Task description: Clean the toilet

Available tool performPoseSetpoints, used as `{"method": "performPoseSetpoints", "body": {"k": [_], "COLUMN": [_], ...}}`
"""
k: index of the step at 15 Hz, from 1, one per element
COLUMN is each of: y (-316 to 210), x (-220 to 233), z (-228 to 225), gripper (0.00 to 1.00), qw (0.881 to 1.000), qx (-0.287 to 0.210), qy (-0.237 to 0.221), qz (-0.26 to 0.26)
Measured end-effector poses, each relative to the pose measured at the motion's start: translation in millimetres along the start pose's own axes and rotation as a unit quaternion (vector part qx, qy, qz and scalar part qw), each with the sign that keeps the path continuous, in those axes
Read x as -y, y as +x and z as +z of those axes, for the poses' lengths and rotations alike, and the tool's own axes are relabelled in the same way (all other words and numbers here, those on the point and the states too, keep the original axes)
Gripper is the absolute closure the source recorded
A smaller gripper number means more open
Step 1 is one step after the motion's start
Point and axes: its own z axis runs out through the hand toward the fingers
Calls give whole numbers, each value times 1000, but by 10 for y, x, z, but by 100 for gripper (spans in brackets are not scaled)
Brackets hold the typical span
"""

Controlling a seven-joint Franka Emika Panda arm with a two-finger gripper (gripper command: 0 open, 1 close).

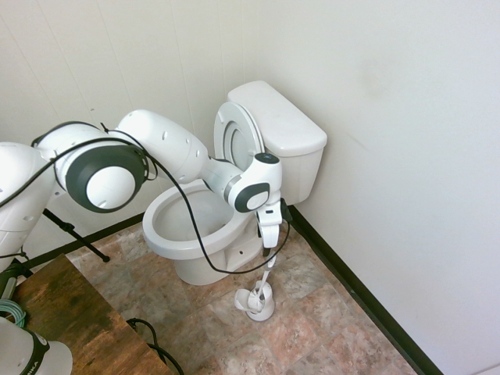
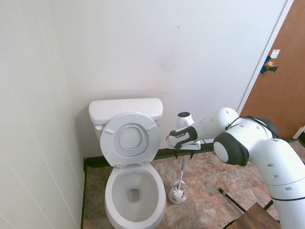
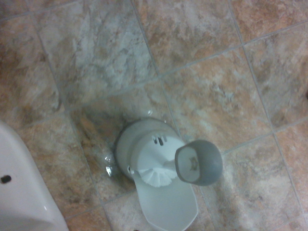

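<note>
1. Toilet [image 2: 133,191] at left of the second exterior view: glossy white ceramic, oval bowl uncovered, ring seat and round lid [image 2: 130,139] tipped up against the boxy tank [image 2: 125,109] with its flat top, set against the back wall.
2. Just right of the bowl, on the floor: small white brush holder [image 2: 177,194], rounded base, with a brush standing upright in it.
3. Thin pale brush handle [image 2: 182,167] rising straight from the holder; from the wrist view, grey rounded handle cap [image 3: 198,162] and white bristles [image 3: 155,177] seen from above.
4. Directly over the handle: gripper [image 2: 183,153], pointing straight down, fingers spread wide, holding nothing; whether touching the handle top, cannot tell.
5. Floor [image 3: 192,57]: mottled brown and grey stone-look tiles, thin pale grout lines, faint sheen.
6. Further right: white smooth-shelled arm [image 2: 257,143] with dark grey joint rings, reaching in from the right.
7. Far right: brown wooden door [image 2: 286,71] with a brass knob.
</note>
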Motion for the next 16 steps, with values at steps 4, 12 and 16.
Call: {"method": "performPoseSetpoints", "body": {"k": [4, 12, 16], "y": [129, 190, 265], "x": [178, 265, 272], "z": [294, 816, 947], "gripper": [0, 0, 100], "qw": [1000, 998, 998], "qx": [17, 35, 39], "qy": [-14, -39, -41], "qz": [-16, -23, -21]}}
